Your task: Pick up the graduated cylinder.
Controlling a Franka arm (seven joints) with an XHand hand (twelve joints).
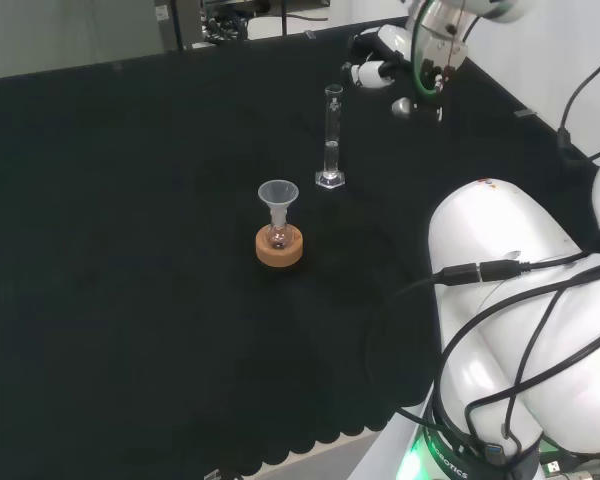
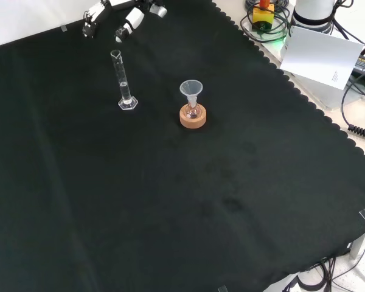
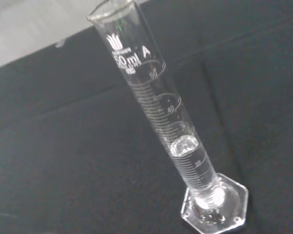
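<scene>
A clear glass graduated cylinder (image 1: 331, 137) stands upright on its hexagonal foot on the black cloth, with clear liquid in its lower part. In the front view the graduated cylinder (image 2: 124, 81) is left of the flask. The wrist view shows the graduated cylinder (image 3: 161, 117) close up, liquid near the lower marks. The hand (image 1: 378, 57) hovers to the right of and beyond the cylinder's top in the head view, apart from it, fingers relaxed and holding nothing. In the front view the hand (image 2: 123, 15) is at the top edge, above the cylinder.
A small round flask with a clear funnel in its neck sits on a cork ring (image 1: 279, 247), nearer than the cylinder in the head view; the cork ring (image 2: 193, 116) lies to its right in the front view. The arm's white links (image 1: 520, 300) rise at right.
</scene>
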